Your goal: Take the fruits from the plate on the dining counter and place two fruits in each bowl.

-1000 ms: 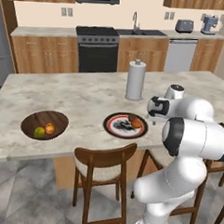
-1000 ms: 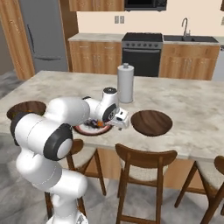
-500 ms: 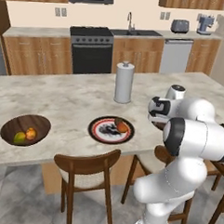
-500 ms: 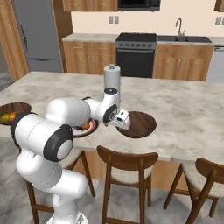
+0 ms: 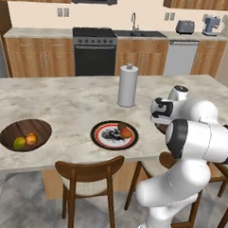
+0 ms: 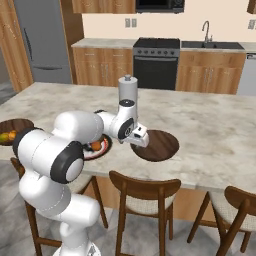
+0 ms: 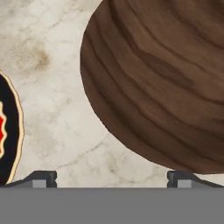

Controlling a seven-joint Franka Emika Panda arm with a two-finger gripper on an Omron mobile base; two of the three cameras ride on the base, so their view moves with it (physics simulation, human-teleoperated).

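Note:
On the beige dining counter (image 5: 69, 101) lies the red-rimmed plate (image 5: 105, 135), holding a red fruit (image 5: 127, 132) and a brown fruit (image 5: 120, 126). The left wooden bowl (image 5: 15, 129) holds a yellow-green fruit (image 5: 19, 142) and an orange fruit (image 5: 31, 138). The right bowl (image 6: 156, 145) has nothing in it. My gripper (image 6: 138, 138) hovers low between the plate and this bowl, just short of the bowl's near-left rim. In the hand view the gripper (image 7: 111, 178) is open with bare counter between its fingertips (image 7: 42, 177), the bowl (image 7: 162, 87) ahead and the plate's rim (image 7: 9, 144) at the left.
A white paper towel roll (image 5: 127, 86) stands upright behind the plate. Wooden stools (image 5: 89, 174) line the counter's near edge. A stove (image 5: 94, 51) and a sink (image 5: 134, 31) run along the back wall. Bare marble lies between the left bowl and the plate.
The base drove sideways during the first half second, so the whole scene shifted in both base views. The arm keeps its pose and the jaws stay open.

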